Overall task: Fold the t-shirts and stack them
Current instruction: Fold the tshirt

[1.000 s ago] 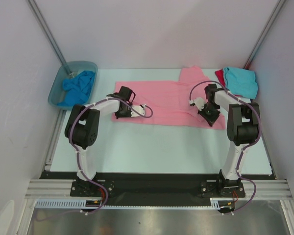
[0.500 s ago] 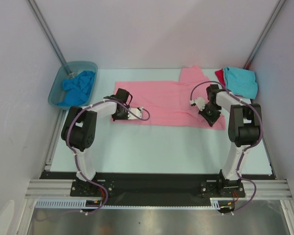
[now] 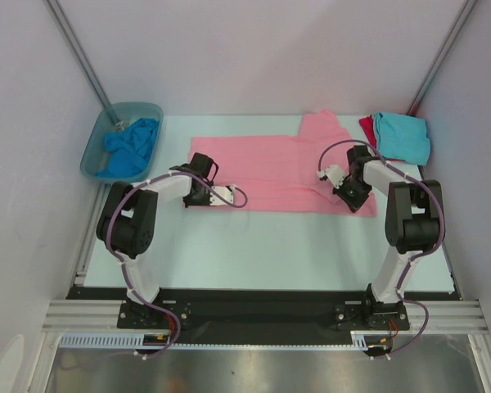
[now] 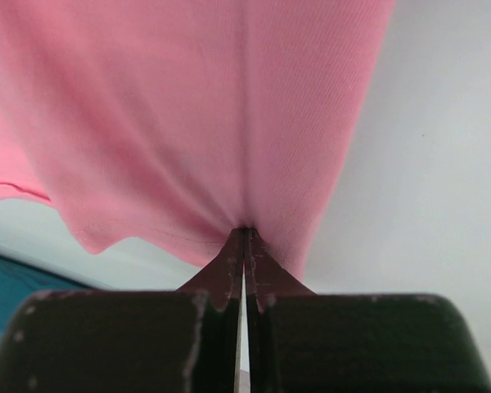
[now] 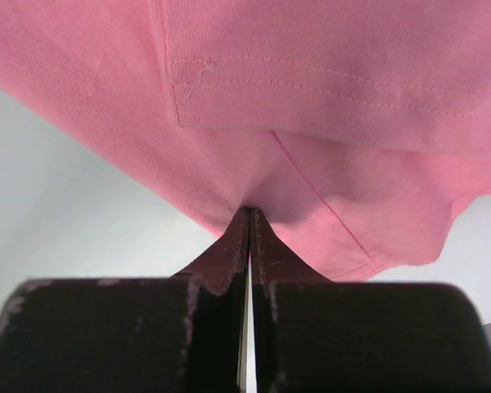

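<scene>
Table (image 3: 270, 241), pink tee (image 3: 270, 168), seemingly folded.

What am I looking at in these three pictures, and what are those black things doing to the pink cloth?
Two robot arms are bolted at the table's near edge. The wide picture looks down from above and behind them; the two close-ups come from cameras on each wrist. A pink t-shirt lies spread out. The left gripper and right gripper are each pinched shut on its near edge. A turquoise t-shirt lies on a red one at far right; a blue one sits in a plastic tub at far left.
</scene>
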`<state>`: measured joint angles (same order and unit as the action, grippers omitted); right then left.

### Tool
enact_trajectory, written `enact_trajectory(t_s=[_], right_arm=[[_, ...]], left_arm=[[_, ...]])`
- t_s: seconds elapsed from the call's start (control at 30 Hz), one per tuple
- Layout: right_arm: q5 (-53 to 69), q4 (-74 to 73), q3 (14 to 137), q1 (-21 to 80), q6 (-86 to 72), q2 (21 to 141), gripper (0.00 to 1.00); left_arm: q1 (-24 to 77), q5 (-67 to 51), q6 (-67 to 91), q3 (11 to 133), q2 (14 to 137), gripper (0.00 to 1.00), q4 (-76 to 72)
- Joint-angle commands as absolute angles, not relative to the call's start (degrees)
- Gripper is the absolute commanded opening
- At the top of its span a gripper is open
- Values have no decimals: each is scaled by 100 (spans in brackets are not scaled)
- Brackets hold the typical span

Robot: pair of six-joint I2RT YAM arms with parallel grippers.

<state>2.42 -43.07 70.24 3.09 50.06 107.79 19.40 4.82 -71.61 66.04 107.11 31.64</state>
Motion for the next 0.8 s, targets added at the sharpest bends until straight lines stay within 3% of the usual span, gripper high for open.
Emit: enact_trajectory(t_s=[0.0, 0.47, 0.77], right_arm=[[-343, -4992, 6328, 44, 5185, 11180, 0], [-457, -4948, 5985, -299, 5370, 10907, 0], [-325, -5194, 6494, -194, 5195, 10626, 2]], left_arm=[[1758, 360, -7031, 6073, 10951, 0, 4579], [1661, 624, -7040, 5845, 10907, 0, 4438], [1433, 764, -6864, 6345, 10828, 0, 4482]])
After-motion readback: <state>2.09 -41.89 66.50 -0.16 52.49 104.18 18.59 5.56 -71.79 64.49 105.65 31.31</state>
